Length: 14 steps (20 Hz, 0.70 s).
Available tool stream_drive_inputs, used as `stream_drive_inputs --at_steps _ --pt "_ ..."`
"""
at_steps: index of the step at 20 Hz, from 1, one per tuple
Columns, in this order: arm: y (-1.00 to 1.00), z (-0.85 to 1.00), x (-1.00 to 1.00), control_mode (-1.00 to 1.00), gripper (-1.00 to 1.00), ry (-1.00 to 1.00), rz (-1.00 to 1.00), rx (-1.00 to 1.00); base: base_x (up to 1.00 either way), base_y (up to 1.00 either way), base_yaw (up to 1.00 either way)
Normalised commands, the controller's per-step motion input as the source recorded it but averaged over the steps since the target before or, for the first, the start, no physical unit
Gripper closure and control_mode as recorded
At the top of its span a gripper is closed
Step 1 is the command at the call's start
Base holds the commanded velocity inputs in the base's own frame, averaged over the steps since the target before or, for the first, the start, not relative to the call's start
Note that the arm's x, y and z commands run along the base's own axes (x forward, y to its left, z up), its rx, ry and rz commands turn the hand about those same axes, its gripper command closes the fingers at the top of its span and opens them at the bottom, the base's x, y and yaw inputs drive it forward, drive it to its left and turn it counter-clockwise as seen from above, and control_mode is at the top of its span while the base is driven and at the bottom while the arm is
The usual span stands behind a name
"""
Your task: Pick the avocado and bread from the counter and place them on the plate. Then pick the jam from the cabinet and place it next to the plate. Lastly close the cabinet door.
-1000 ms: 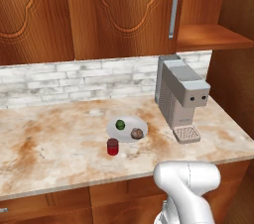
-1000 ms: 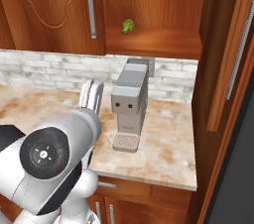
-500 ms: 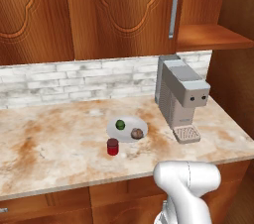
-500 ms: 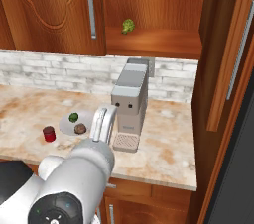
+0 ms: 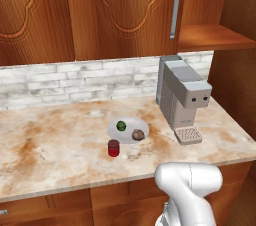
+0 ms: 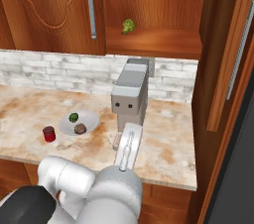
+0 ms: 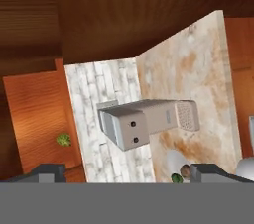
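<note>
Arm swung since earlier; gripper (image 6: 128, 144) now over counter (image 5: 60, 145) front by coffee machine (image 5: 183, 97), jaws wide, empty. Avocado (image 5: 121, 126) + bread (image 5: 137, 134) on plate (image 5: 128, 131), jam (image 5: 113, 148) beside; cabinet (image 6: 158, 44) open

- Wide bare counter (image 5: 50, 145) left of the plate (image 5: 128, 131).
- Coffee machine (image 5: 183, 97) blocking the right end, near the plate.
- Jam (image 5: 114, 148) standing just before the plate's front rim.
- Cabinet door (image 6: 230, 49) swung out at right.

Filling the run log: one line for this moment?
avocado, bread: on plate | jam: on counter beside plate | cabinet door: open | claw: open, empty
</note>
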Motion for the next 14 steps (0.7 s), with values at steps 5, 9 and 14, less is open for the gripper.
stream_drive_inputs --at_steps 5,9,14 --pt "-0.38 0.0 -0.12 -1.0 -1.0 -0.02 0.02 0.01 0.0 0.0 0.0" --pt "-0.33 0.0 -0.02 -1.0 -1.0 -0.04 0.0 0.0 0.0 0.0 0.0" --pt "-0.37 -0.01 -0.01 -1.0 -1.0 -0.06 0.0 0.0 0.0 0.0 0.0"
